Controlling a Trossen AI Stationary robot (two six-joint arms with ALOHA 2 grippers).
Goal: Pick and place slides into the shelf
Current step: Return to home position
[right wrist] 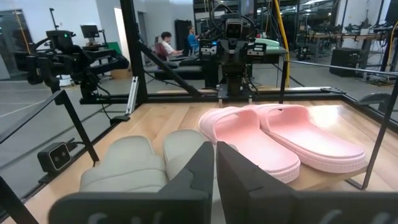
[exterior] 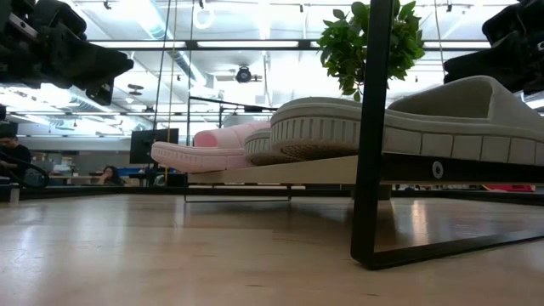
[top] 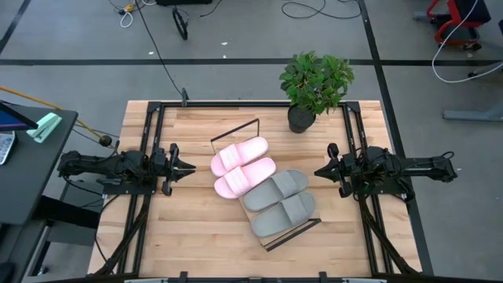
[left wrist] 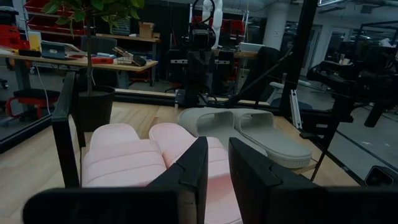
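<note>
Two pale pink slides (top: 243, 166) and two grey-green slides (top: 279, 203) lie sole-down, side by side, on the light-wood shelf (top: 292, 230), whose dark wire frames (top: 234, 126) stand at both short ends. In the low view the slides (exterior: 399, 123) rest on the raised board (exterior: 297, 170). My left gripper (top: 190, 167) hovers left of the pink pair, fingers a little apart, holding nothing. My right gripper (top: 317, 171) hovers right of the grey-green pair, shut and empty. The left wrist view shows the pink slides (left wrist: 134, 155) ahead; the right wrist view shows the grey-green ones (right wrist: 140, 163) nearest.
A potted plant (top: 313, 86) stands at the table's far edge, just behind the shelf's right part. Dark rails (top: 145, 149) run along the table's left and right sides under the arms. Bare slatted wood (top: 196, 236) lies near the front edge. People sit in the room beyond (right wrist: 166, 45).
</note>
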